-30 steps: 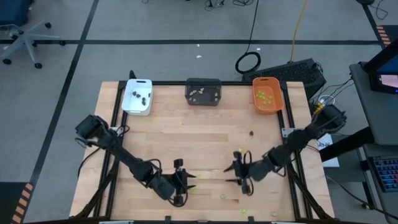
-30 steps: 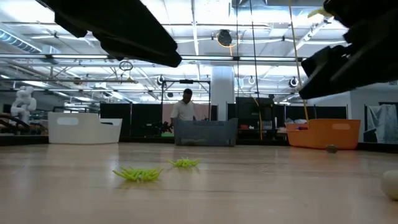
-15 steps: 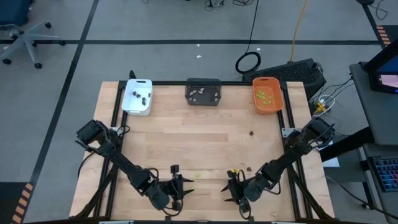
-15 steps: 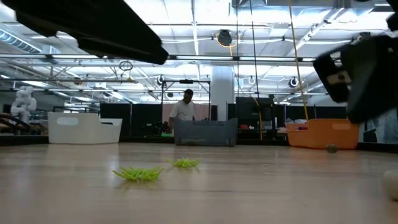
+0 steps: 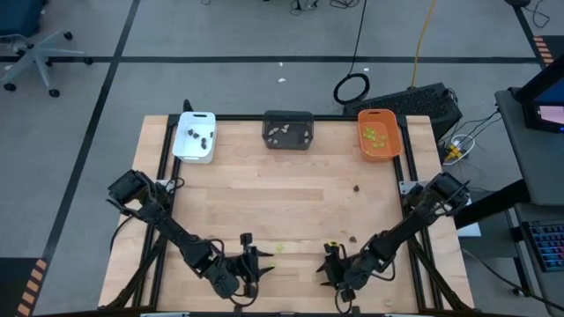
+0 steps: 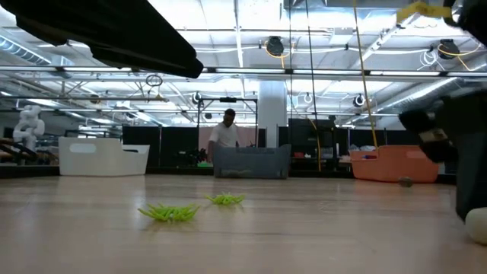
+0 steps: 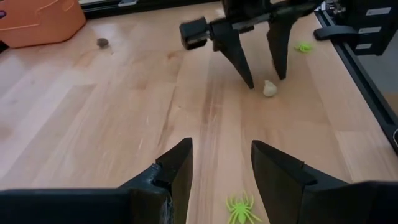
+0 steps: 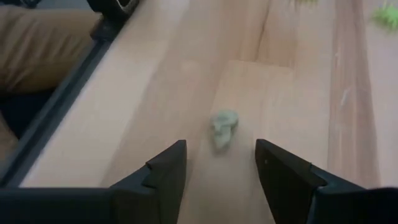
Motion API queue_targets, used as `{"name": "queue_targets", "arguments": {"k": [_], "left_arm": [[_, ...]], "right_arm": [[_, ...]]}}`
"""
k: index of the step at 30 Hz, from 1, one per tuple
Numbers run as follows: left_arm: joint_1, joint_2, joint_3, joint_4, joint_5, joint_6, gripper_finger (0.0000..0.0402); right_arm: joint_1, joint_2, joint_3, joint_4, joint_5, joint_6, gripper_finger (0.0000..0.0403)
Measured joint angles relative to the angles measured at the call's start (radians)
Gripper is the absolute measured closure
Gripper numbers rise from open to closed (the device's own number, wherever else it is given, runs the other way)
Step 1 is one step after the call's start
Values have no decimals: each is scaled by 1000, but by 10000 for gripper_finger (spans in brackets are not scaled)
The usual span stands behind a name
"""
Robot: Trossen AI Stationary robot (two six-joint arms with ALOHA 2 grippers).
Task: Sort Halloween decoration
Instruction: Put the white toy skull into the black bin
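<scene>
Halloween decoration still loose lies near your right gripper (image 7: 264, 79): a pale skull (image 8: 224, 129) sits just ahead of its spread, empty fingers. The left gripper (image 7: 221, 165), also spread and empty, faces it. The skull looks light and hard; pinch it across its sides.

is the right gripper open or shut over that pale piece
Open. The right gripper has a clear gap between its fingers, and the pale piece lies on the table just ahead, untouched.

A white tray (image 5: 195, 137), dark grey tray (image 5: 288, 129) and orange tray (image 5: 379, 135) line the wooden table's (image 5: 282, 202) far edge.
</scene>
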Motion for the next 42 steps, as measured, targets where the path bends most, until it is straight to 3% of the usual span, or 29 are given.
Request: {"name": "queue_targets", "arguments": {"k": [8,17,29,42], "left_arm": [[0,0,0,6,-9,0,240],[1,0,0,5,-17,0,240],[4,0,0,5,-40,0,240],[12,0,0,5,-40,-9,240]], "right_arm": [[-12,47,2,33,10,-18,229],[-38,53,0,47,107,-91,277],[-62,53,0,59,113,-115,395],[-81,54,-2,109,170,-133,401]]}}
